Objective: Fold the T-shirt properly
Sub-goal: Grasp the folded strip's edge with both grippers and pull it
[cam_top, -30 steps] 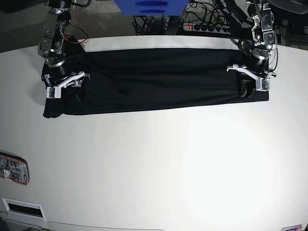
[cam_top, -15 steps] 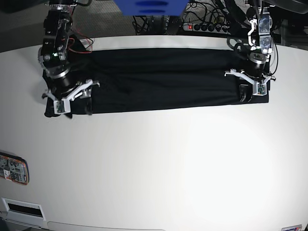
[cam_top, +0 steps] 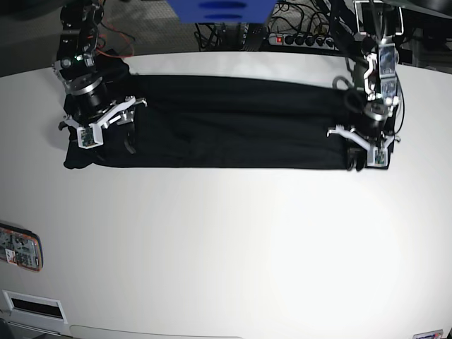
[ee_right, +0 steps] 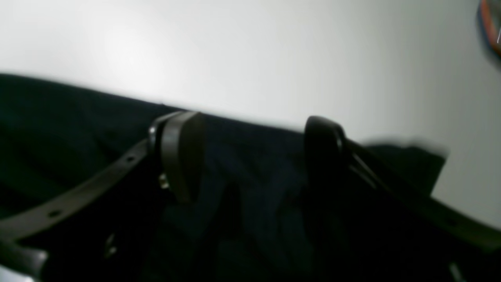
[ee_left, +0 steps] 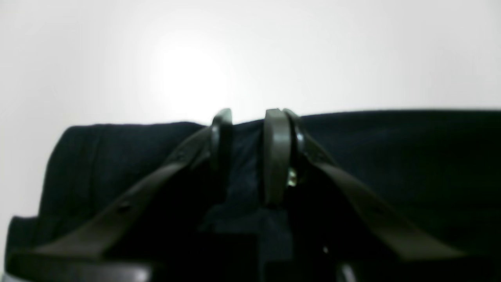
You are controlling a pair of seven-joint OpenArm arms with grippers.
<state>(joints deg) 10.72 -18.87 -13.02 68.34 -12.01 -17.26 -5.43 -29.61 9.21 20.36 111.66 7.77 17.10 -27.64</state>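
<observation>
The black T-shirt (cam_top: 233,127) lies as a long folded band across the far part of the white table (cam_top: 233,240). At the band's right end in the base view, my left gripper (cam_top: 364,159) is shut on the near edge. The left wrist view shows my left gripper (ee_left: 250,117) pinching a fold of the T-shirt (ee_left: 391,156) between almost-closed fingers. At the band's left end my right gripper (cam_top: 111,135) stands open. In the right wrist view my right gripper (ee_right: 252,133) has its fingers wide apart, high over rumpled T-shirt (ee_right: 58,117) cloth.
An orange-rimmed device (cam_top: 20,247) lies at the table's left edge, and it also shows as an orange-rimmed device (ee_right: 491,27) in the right wrist view. Behind the table are a blue box (cam_top: 219,10) and a power strip (cam_top: 300,40) with cables.
My left gripper drew its end of the T-shirt toward the near side, so the near edge now runs level. My right gripper swung nearer, then went back.
</observation>
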